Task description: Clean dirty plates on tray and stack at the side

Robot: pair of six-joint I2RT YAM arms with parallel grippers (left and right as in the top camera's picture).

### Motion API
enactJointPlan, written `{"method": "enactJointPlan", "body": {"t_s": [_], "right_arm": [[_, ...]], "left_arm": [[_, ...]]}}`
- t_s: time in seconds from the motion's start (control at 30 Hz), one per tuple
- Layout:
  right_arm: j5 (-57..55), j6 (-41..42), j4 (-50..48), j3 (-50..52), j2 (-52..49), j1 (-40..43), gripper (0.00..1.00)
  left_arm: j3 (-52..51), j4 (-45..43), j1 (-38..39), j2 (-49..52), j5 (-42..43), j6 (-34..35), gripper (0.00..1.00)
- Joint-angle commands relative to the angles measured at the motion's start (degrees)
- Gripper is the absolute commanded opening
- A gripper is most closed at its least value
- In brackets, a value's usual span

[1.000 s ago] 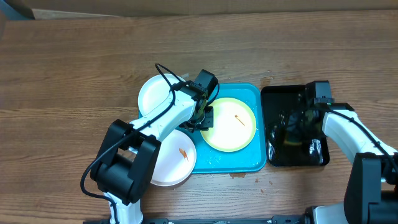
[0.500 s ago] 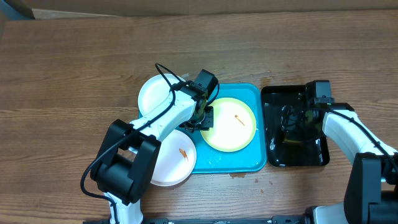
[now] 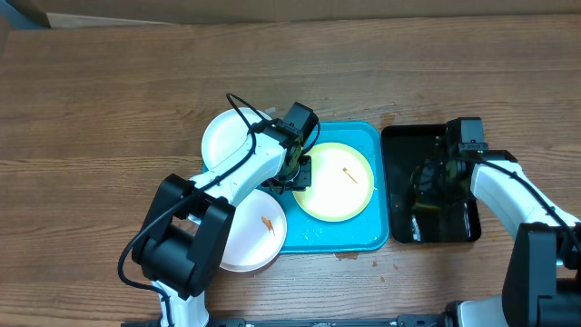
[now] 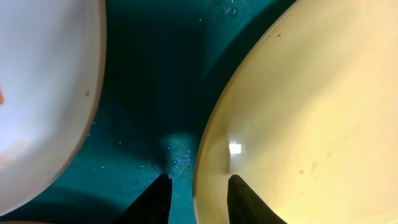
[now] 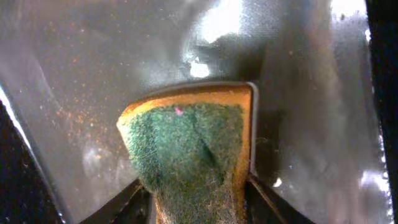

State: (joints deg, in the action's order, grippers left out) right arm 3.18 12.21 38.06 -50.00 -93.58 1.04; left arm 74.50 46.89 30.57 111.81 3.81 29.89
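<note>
The yellow-green rimmed plate (image 3: 338, 183) lies on the turquoise tray (image 3: 365, 238) with an orange speck on it. My left gripper (image 3: 298, 173) is part open around this plate's left rim; in the left wrist view its fingers (image 4: 198, 199) straddle the rim (image 4: 211, 143), one on the tray side and one inside the plate. Two white plates lie on the left part of the tray: one at the back (image 3: 225, 138) and one at the front (image 3: 256, 238) with an orange speck. My right gripper (image 3: 428, 182) is part open around a green-and-yellow sponge (image 5: 186, 143) inside the black tray.
The glossy black tray (image 3: 463, 232) stands right of the turquoise tray and holds a wet film. A small brown stain (image 3: 345, 256) lies on the wooden table in front of the turquoise tray. Both arms reach in from the front edge.
My right gripper with the sponge has opened wider inside the black tray and the reflections there have changed. My left gripper and the plates have stayed where they were.
</note>
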Motion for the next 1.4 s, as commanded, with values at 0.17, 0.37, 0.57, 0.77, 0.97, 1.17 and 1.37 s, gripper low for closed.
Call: {"method": "enactJointPlan", "body": {"t_s": [0.17,0.37,0.57,0.77,0.97,1.17,1.37], "right_arm": [[0.35,-0.42,-0.50,0.17,0.98,-0.24,0.54],[0.59,-0.39,-1.38,0.09,0.90,-0.35,0.06],[0.57,0.72,1.81,-4.48,2.36,-0.35,0.04],[-4.98,3.43,7.23,-9.46,6.12,-0.79,0.04],[-8.28,4.17,9.09,-10.25,8.46,-3.58,0.04],[-25.07,8.33,11.72,-10.23,8.46,-9.97,0.04],[-30.03,7.52,10.80,-10.23,8.44,-15.69,0.04]], "left_arm": [[-0.55,-0.92,0.22,1.03,-0.85,0.59,0.32],[-0.55,-0.98,0.22,1.03,-0.85,0.59,0.31],[-0.55,-1.31,0.22,1.03,-1.84,0.57,0.27],[-0.55,-1.33,0.22,1.03,-2.73,0.59,0.17],[-0.55,-1.68,0.20,1.03,-3.08,0.52,0.04],[-0.52,-2.16,-0.35,1.03,-3.63,-0.52,0.04],[-0.52,-2.10,-1.31,1.01,-4.00,-3.78,0.04]]}}
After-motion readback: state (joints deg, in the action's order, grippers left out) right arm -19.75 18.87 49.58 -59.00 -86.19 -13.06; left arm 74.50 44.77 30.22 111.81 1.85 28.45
